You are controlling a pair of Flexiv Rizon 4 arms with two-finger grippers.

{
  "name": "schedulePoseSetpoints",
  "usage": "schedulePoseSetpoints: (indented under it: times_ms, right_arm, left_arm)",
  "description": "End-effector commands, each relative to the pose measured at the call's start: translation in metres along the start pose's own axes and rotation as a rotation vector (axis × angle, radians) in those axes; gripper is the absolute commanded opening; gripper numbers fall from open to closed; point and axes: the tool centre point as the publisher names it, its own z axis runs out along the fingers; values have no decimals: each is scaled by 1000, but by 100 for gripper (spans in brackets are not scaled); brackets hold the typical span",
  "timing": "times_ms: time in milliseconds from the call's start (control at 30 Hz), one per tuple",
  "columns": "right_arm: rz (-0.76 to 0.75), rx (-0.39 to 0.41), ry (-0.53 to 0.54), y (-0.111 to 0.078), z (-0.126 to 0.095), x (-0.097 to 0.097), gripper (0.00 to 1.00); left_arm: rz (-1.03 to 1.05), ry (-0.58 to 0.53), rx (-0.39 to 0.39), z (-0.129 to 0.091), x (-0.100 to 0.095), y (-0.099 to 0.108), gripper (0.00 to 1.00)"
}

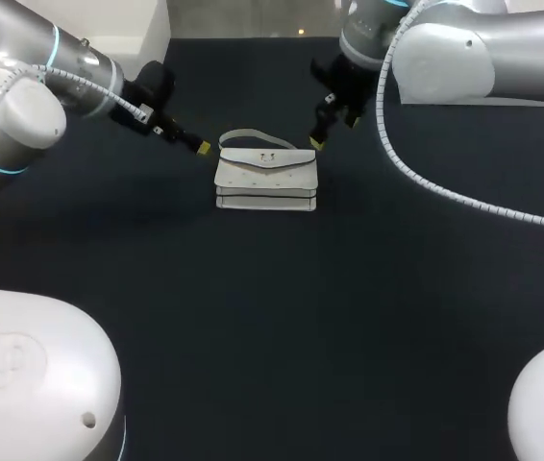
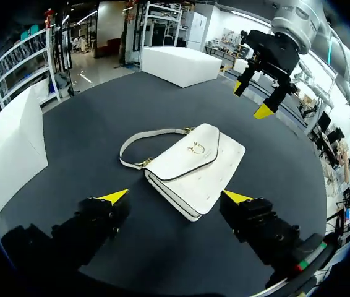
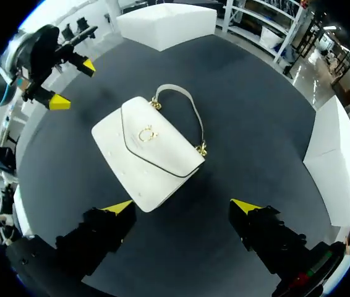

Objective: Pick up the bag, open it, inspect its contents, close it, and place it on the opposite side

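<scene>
1. A white bag (image 1: pixel 265 178) was laid flat on the dark surface (image 1: pixel 253 336), in the far half of the head view and roughly midway between the two arms.
2. The flap of the bag was seen closed, with a small gold clasp (image 2: pixel 196 148) at the middle of its front edge.
3. The handle (image 1: pixel 253 134) was attached by gold fittings at the bag's far side and lay in a loop on the surface beyond the body of the bag.
4. The left tool (image 1: pixel 187 140) was held above the surface, just beside the bag's left end near the handle, and no contact with the bag was seen.
5. In the left wrist view the fingers of the left tool were seen set wide apart. Nothing was gripped, and the bag lay ahead of the two yellow tips and between their lines.
6. The right tool (image 1: pixel 322 130) was held above the surface, near the bag's right far corner and apart from it.
7. In the right wrist view its fingers were likewise seen spread apart and empty. The bag lay ahead of them, with its handle on the side away from the left tool.
8. Each tool was caught in the other arm's wrist view beyond the bag, and its yellow tips were seen separated there as well.
</scene>
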Motion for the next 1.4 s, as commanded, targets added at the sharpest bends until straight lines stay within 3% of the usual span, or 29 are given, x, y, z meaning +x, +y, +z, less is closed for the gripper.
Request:
schedulePoseSetpoints:
  times_ms: [33,267,433,667,800,833,1267,1333,1400]
  right_arm:
    - [434,-206,112,-14,5,-4,100]
    - [488,-215,141,-18,11,-7,100]
    - [509,-214,153,-18,15,-6,100]
    - [541,-218,156,-17,19,-4,100]
    - [558,-197,168,-16,22,-5,100]
    - [564,-126,162,-15,23,-7,100]
    - [564,-126,162,-15,23,-7,100]
    - [613,-113,152,-5,27,-6,100]
    - [658,-109,223,2,28,-7,100]
  left_arm:
    - [-723,0,88,2,-1,1,100]
    - [-891,132,98,1,-17,3,100]
    - [-950,285,40,7,-19,5,100]
    - [-993,396,-18,18,-20,6,100]
    - [-974,398,-58,22,-18,4,100]
    - [-974,398,-58,22,-18,4,100]
    - [-974,398,-58,22,-18,4,100]
    - [-974,398,-58,22,-18,4,100]
    - [-958,396,-42,23,-18,4,100]
